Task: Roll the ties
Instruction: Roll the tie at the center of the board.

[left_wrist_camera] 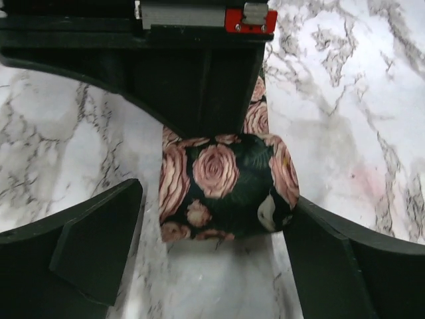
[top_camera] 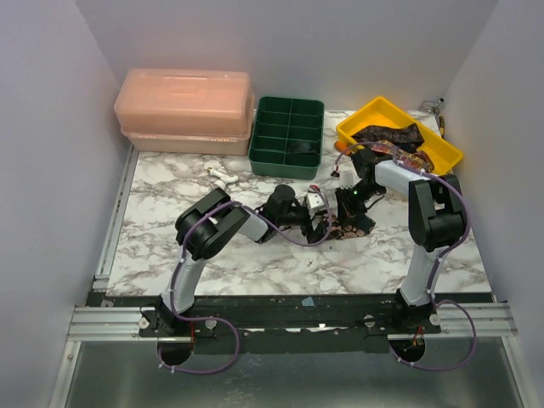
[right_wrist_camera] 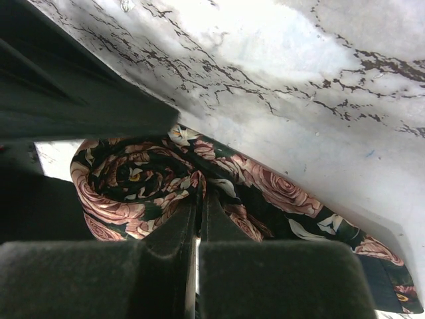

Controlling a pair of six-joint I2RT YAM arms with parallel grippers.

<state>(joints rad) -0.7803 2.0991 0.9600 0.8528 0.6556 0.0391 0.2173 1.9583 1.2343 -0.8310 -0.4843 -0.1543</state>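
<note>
The tie (left_wrist_camera: 226, 186) — soft rose-printed cloth, slightly satiny — lies on a smooth marble-patterned table (left_wrist_camera: 345, 100).

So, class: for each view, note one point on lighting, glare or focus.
Top external: even light, sharp, only soft shadows. Left wrist: rolled tie crisp and well lit. Right wrist: marble table blown out by glare; right gripper dark and blurred.

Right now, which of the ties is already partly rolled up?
The rose-patterned tie on the marble table, wound into a coil; the other ties lie loose in the yellow bin.
</note>
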